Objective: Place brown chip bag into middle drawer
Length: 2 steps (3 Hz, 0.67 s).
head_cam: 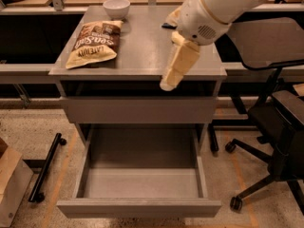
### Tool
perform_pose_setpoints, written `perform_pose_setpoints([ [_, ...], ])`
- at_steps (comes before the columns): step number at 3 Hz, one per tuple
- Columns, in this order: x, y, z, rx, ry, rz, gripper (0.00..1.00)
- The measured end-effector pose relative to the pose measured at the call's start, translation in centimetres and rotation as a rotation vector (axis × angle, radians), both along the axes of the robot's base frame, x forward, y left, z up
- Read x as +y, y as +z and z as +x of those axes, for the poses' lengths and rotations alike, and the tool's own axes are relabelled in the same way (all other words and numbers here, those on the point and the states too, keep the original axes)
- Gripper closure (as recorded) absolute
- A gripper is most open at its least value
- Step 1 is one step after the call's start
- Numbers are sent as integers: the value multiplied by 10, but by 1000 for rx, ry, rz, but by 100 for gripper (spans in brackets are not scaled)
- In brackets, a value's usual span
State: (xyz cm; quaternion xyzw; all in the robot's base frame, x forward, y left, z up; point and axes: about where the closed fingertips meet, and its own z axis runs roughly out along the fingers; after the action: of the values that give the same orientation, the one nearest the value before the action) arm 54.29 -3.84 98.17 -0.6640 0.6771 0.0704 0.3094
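You see the cream-yellow claw (pixel 170 81) over the right front of the plain grey table (pixel 142 56), hanging from a white arm (pixel 213 11). The brown chip bag (pixel 95 44) is dark brown above and tan-yellow below, with white lettering. The middle drawer (pixel 140 208) is flat grey inside and out, the same grey as the drawer front (pixel 137 109) above it. Your bowl (pixel 116 7) is white, the chair (pixel 285 127) black, and the floor (pixel 38 127) speckled beige with orange lines.

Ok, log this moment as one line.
gripper: over cabinet top, front right | brown chip bag: top left, ungrasped | middle drawer: open, empty
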Motion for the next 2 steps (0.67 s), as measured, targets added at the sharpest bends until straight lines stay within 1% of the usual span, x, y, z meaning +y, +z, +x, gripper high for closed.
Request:
perform_pose_setpoints([
  [1, 49, -3, 38, -8, 28, 85, 0],
  [2, 107, 1, 77, -14, 51, 157, 0],
])
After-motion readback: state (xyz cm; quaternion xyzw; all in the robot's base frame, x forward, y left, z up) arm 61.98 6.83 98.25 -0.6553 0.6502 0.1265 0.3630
